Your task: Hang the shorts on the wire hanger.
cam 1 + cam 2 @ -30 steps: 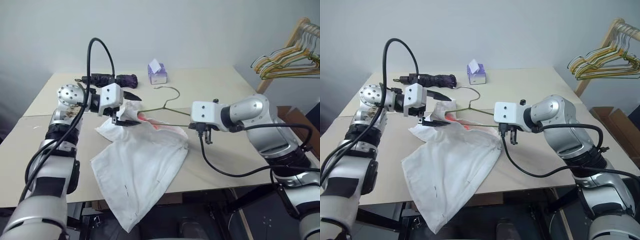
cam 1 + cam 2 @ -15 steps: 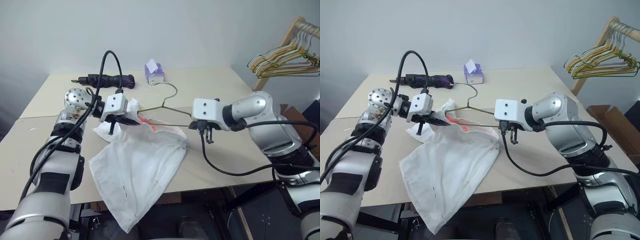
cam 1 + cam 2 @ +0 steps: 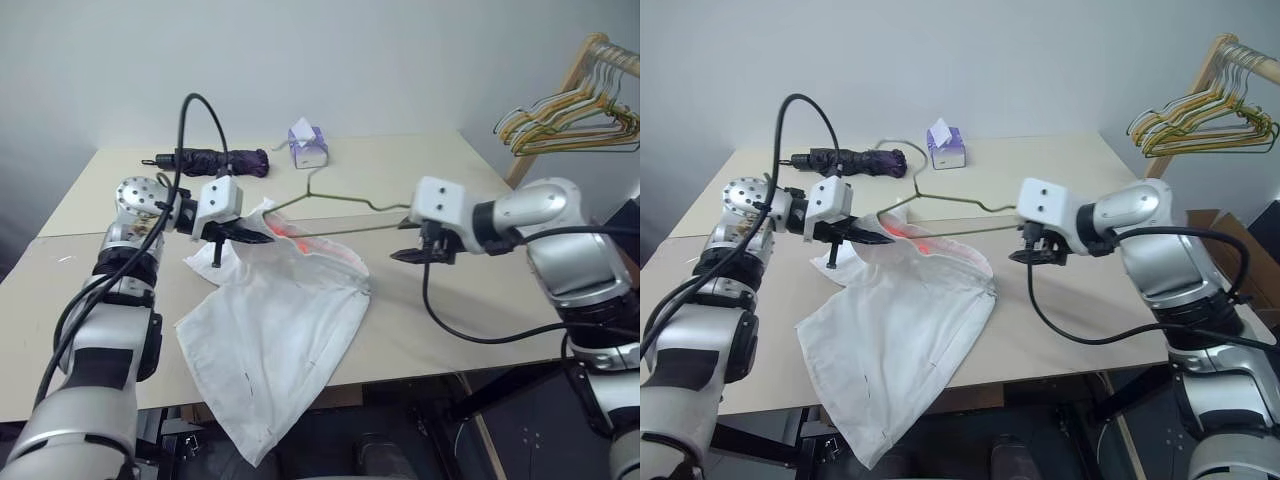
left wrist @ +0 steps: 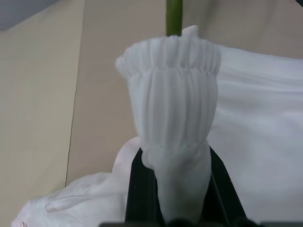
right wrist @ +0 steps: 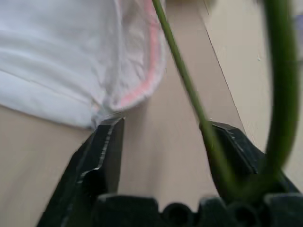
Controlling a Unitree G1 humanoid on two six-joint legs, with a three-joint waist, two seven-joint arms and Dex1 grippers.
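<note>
A: Shorts spread out nearer than the tissue box, one leg drooping off the table. Why lifted at the top?

B: Pinched at the waistband by the left gripper, shut tight on the cloth. Probably holding the cloth closed around the hanger's end.

A: And the hanger?

B: Just this side of the tissue box, one end poked into the shorts, other end by the right gripper. Fingers wide apart there, not squeezing.

A: Seen how?

B: From the right wrist: green wire leaning on one finger only. From the left wrist: bunched waistband stuck between two black fingers. Hard to tell from the head.
</note>
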